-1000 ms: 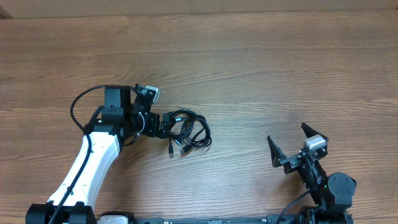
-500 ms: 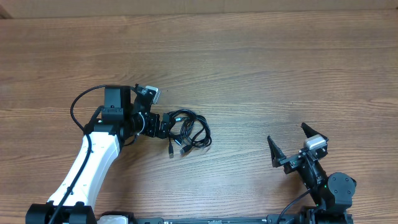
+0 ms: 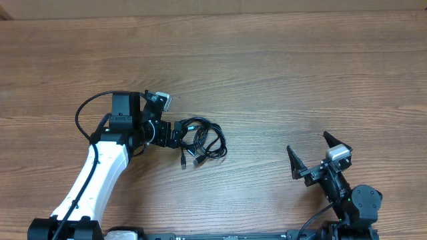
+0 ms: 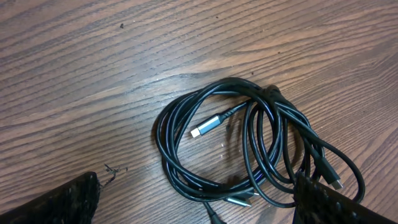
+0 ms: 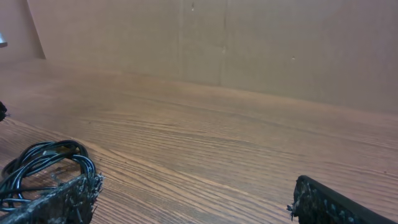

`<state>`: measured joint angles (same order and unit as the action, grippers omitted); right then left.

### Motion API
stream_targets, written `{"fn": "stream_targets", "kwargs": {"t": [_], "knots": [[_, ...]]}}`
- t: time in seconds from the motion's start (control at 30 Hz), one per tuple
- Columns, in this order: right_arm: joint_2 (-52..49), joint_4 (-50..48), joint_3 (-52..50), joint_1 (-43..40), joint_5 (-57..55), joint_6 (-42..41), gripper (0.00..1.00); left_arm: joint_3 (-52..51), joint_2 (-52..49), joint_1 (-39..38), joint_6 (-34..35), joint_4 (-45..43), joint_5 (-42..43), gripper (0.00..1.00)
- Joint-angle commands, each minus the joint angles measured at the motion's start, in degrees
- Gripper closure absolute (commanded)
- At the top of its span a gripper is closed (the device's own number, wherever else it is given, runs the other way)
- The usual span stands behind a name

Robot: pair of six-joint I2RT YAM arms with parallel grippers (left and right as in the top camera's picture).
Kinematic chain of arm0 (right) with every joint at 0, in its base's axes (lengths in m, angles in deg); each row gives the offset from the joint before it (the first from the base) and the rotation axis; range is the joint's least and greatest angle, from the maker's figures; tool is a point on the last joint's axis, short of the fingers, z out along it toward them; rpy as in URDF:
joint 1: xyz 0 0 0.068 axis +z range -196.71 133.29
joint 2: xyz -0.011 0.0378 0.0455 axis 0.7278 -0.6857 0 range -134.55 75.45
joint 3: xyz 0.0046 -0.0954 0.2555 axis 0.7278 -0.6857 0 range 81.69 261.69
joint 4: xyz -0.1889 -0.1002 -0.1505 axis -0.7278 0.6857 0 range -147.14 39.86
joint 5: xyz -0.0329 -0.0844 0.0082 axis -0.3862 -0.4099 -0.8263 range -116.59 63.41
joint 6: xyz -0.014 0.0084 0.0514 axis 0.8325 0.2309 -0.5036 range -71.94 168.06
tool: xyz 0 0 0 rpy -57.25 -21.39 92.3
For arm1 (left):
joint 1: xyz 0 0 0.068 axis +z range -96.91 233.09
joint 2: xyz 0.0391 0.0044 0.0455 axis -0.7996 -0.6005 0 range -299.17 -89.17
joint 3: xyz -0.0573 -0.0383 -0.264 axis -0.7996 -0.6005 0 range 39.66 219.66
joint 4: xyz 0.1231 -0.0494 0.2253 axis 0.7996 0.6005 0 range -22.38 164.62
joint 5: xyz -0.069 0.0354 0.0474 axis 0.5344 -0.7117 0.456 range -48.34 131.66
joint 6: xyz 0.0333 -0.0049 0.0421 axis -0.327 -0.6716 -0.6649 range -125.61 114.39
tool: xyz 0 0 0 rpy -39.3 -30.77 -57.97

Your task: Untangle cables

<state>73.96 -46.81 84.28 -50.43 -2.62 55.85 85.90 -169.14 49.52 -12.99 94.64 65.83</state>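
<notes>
**A:** What's on the desk [image 3: 300,73], by count?

**B:** Two claws and one bundle of cables [image 3: 205,139]. All the thin black cords are coiled together in that single heap. I can't say how many separate cords it holds. In the left wrist view I can make out three plug ends. One is a silver-tipped plug [image 4: 205,127] lying inside the loops, one is at the lower edge of the coil, and a dark one is on the right.

**A:** Where does the bundle sit, and how does it lie?

**B:** It lies flat, left of the desk's middle. From overhead it is a rough oval with its long axis running left to right, dipping a little toward the near edge on the right. Two loose ends [image 3: 183,162] stick out toward the arm bases. The silver-tipped plug points to the lower left of the wrist picture.

**A:** And the claws?

**B:** The left claw [image 3: 179,133] is spread wide at the coil's left edge and grips nothing. I can't tell whether a finger touches a cord. The right claw [image 3: 311,152] also gapes empty, well apart near the right base.
</notes>
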Motion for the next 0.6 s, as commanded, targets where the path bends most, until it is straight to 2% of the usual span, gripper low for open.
{"fn": "stream_targets", "kwargs": {"t": [0.0,0.57], "knots": [[0.09,0.96,1.14,-0.22,-0.39,0.44,0.0,1.49,-0.22,-0.24,0.33,-0.11,-0.76,0.0],[0.09,0.96,1.14,-0.2,-0.39,0.44,0.0,1.49,-0.28,-0.24,0.33,3.19,-3.8,0.0]]}}
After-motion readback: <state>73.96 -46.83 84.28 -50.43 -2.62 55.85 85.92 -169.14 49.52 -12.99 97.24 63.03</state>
